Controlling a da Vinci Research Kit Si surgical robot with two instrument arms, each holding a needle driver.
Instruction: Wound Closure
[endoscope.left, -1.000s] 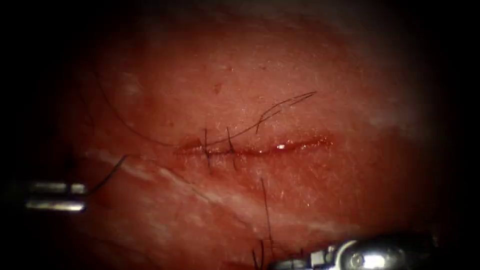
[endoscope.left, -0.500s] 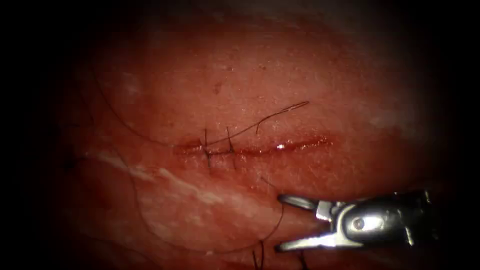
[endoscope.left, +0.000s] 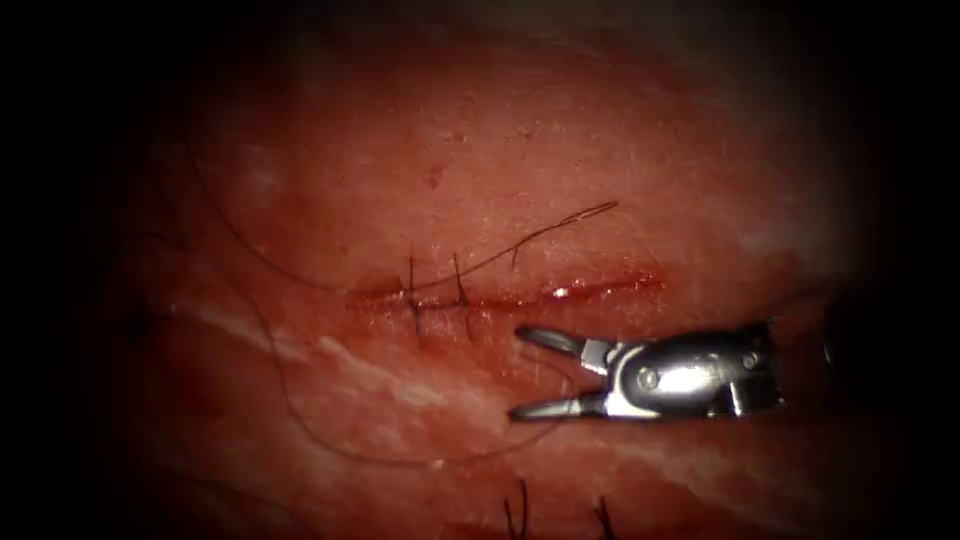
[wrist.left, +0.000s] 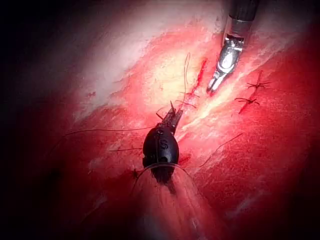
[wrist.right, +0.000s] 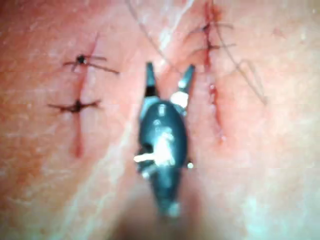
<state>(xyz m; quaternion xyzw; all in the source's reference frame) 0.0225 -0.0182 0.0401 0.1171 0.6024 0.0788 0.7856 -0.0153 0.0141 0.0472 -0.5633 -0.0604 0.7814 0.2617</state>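
The cut (endoscope.left: 560, 292) runs across the tissue (endoscope.left: 600, 150), with two stitches (endoscope.left: 412, 296) at its left end. A thread tail (endoscope.left: 560, 225) rises from the stitches to the right. My right tool (endoscope.left: 517, 371) lies just below the cut, under its middle. Its jaws are open, with thread between them, also in the right wrist view (wrist.right: 169, 70). A slack loop of thread (endoscope.left: 300, 430) curves below the cut toward the lower jaw. The left tool (wrist.left: 172, 114) points at the stitched end of the cut (wrist.left: 200, 77), with thread (wrist.left: 186, 75) beside its tip.
A second closed cut with two knotted stitches (wrist.right: 77, 82) lies beside the right tool; their dark ends (endoscope.left: 520, 512) stick up at the endoscope view's bottom edge. A long thread (endoscope.left: 240, 235) arcs over the tissue at upper left. Red fluid wets the cut's right half (endoscope.left: 630, 283).
The right tool rose from the bottom edge, opened its jaws and moved up and left toward the cut. The left tool withdrew off the left edge. The taut thread there fell into a slack loop.
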